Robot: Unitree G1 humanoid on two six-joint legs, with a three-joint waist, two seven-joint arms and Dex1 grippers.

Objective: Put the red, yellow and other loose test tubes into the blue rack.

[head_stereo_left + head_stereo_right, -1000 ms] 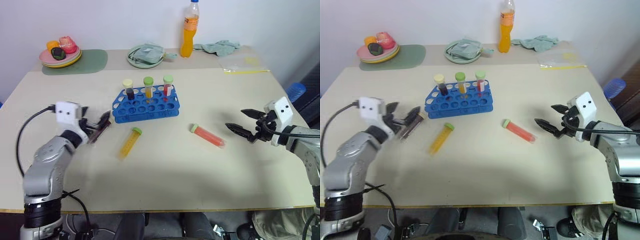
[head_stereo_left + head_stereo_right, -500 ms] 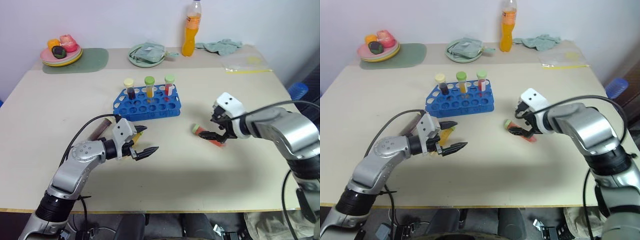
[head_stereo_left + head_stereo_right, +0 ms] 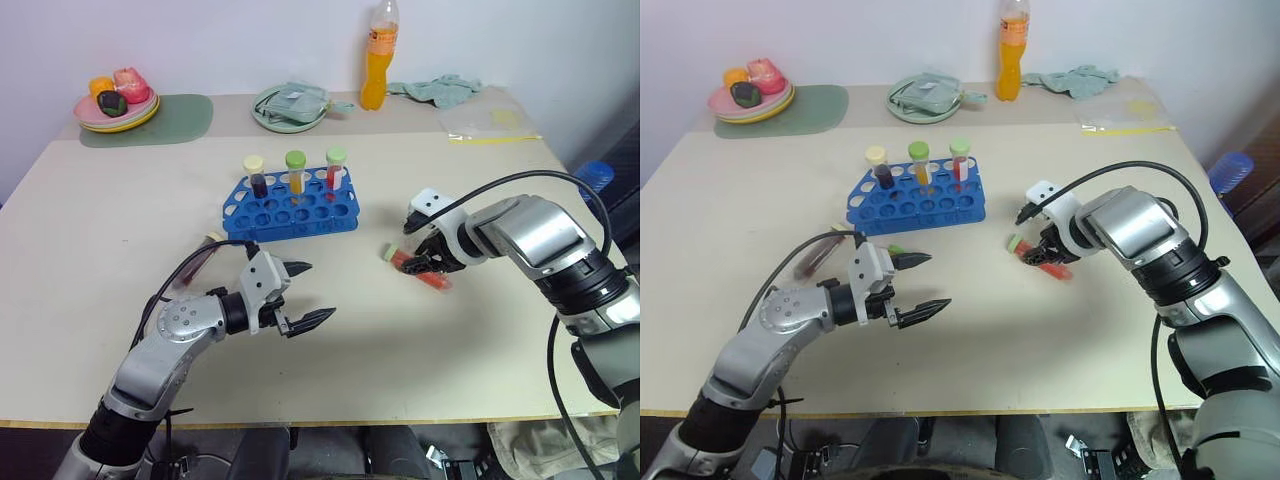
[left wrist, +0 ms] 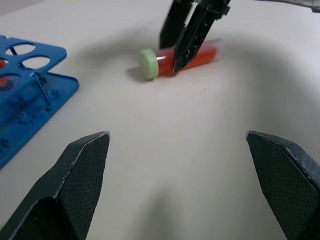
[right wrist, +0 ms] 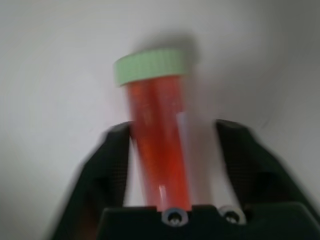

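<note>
R gripper (image 3: 428, 262) closing round red tube (image 3: 420, 271) lying on table right of rack (image 3: 292, 207), grip not clearly firm; L gripper (image 3: 303, 296) wide open, empty; next prob: firm up grip, lift, upend, drop into free hole.

- The worktop (image 3: 420, 380) is a smooth, matt cream laminate.
- The blue rack (image 3: 291, 207) is bright moulded plastic with a slight sheen.
- The red test tube (image 4: 186, 56) is clear glossy plastic with a matt pale green cap.
- The left pincer's fingertips (image 4: 80, 170) are black, with a fine cross-hatched, matt texture.
- The right pincer (image 3: 424, 262) has black fingers on a white glossy housing.
- The orange drink bottle (image 3: 377, 62), behind the rack, is clear shiny plastic.
- The cloth (image 3: 438, 91) beside the bottle is soft, crumpled, pale green fabric.
- The mat (image 3: 160, 124) behind the rack looks matt green.
</note>
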